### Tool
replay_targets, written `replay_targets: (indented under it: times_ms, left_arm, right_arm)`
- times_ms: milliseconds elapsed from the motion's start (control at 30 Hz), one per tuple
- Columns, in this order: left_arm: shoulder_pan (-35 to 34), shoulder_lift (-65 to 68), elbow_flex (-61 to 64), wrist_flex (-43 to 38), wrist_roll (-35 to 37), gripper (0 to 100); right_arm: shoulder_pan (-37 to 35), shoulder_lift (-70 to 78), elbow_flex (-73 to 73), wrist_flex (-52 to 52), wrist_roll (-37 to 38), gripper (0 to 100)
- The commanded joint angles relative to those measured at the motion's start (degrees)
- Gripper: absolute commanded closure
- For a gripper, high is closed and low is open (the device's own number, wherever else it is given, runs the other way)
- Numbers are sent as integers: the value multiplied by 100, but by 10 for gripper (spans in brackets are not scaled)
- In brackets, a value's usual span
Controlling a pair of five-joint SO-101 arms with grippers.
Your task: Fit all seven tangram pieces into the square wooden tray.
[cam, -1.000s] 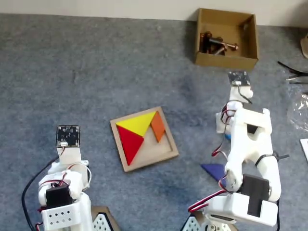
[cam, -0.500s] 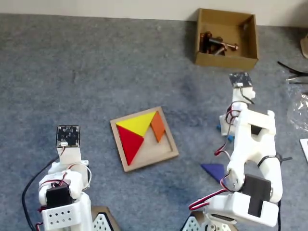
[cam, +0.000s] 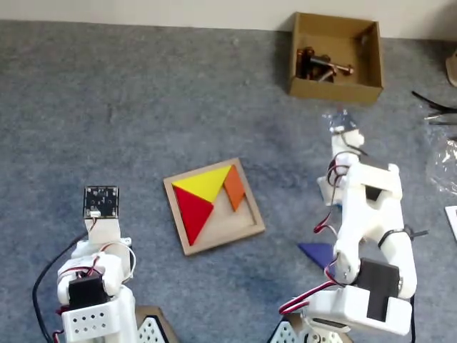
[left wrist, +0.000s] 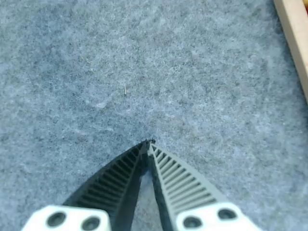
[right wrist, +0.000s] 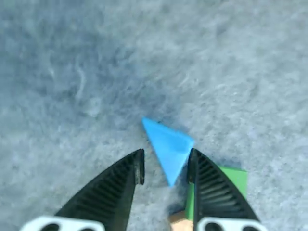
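While the left gripper [left wrist: 147,143] sits clenched, the right gripper [right wrist: 164,166], released, straddles the blue triangle [right wrist: 168,141] at the tray's [cam: 227,241] 3 o'clock.

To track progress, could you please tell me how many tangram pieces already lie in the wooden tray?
3: a yellow triangle along the tray's far edge, a red triangle against its left side, an orange piece beside the yellow one. None seems hidden.
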Motion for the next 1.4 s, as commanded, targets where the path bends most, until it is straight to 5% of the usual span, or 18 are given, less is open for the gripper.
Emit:
replay_targets:
  times_ms: [0,1367]
  left_arm:
    - [-75,-40,110,26,53,995]
    - [-75,-40,110,26,53,995]
  right_arm:
    - [-110,-40,171,-347,343,853]
    - [-1833,927,207,-321,396,853]
